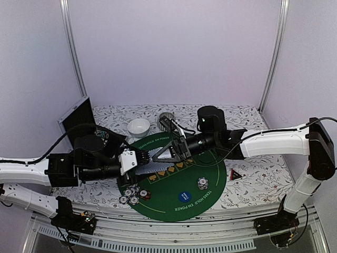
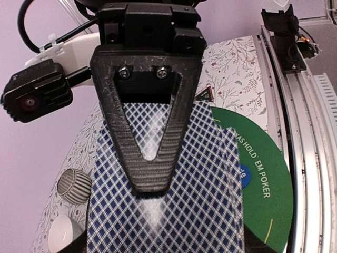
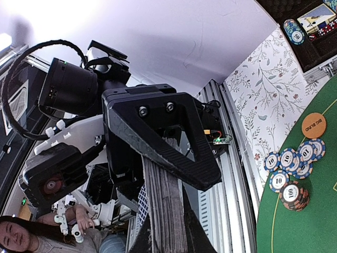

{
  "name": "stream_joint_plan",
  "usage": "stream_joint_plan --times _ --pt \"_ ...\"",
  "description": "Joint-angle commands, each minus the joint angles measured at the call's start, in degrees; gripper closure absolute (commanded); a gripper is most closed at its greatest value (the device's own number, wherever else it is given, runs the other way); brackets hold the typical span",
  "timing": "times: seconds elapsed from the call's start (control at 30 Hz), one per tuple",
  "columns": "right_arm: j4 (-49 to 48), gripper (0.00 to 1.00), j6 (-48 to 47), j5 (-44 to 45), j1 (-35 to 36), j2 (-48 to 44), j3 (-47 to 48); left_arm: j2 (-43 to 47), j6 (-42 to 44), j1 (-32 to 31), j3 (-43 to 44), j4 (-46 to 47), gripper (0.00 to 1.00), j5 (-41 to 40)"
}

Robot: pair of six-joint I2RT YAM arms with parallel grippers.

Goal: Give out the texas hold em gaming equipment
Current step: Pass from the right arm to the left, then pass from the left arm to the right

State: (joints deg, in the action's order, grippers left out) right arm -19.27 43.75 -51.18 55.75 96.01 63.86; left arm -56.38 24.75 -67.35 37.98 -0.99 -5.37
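A deck of blue-diamond-backed playing cards (image 1: 154,156) hangs above the green mat, held between both grippers. My left gripper (image 1: 139,157) flanks the deck's side edges; the cards (image 2: 168,200) cover its fingers in the left wrist view. My right gripper (image 1: 167,153) is shut flat on the deck, which shows edge-on between its jaws (image 3: 168,211). Striped poker chips (image 1: 134,194) lie at the mat's near left, also seen in the right wrist view (image 3: 292,163). One chip stack (image 1: 202,183) and a blue button (image 1: 184,196) sit near the middle. An orange button (image 3: 314,125) lies by the chips. A red-black triangle (image 1: 236,174) lies off the mat, right.
The round green mat (image 1: 210,197) covers the table's middle. A white bowl (image 1: 138,126) and a striped grey bowl (image 1: 166,118) stand behind it. An open black case (image 1: 84,118) with more chips (image 3: 293,29) sits at the far left. Metal rails (image 2: 305,158) run along the near edge.
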Motion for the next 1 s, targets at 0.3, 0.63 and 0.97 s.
stream_joint_plan --times 0.3,0.63,0.97 --pt "3.17 0.77 -1.41 0.47 0.57 0.28 2.41 -0.03 -3.53 1.05 -0.04 2.73 0.48 -0.57" --pt "9.34 0.59 -4.86 3.89 0.56 -0.05 4.53 1.27 -5.58 1.31 -1.49 3.61 0.5 -0.27" --pt "11.69 0.4 -6.43 4.64 0.58 -0.12 4.9 1.31 -6.31 1.31 -1.67 3.0 0.49 0.33"
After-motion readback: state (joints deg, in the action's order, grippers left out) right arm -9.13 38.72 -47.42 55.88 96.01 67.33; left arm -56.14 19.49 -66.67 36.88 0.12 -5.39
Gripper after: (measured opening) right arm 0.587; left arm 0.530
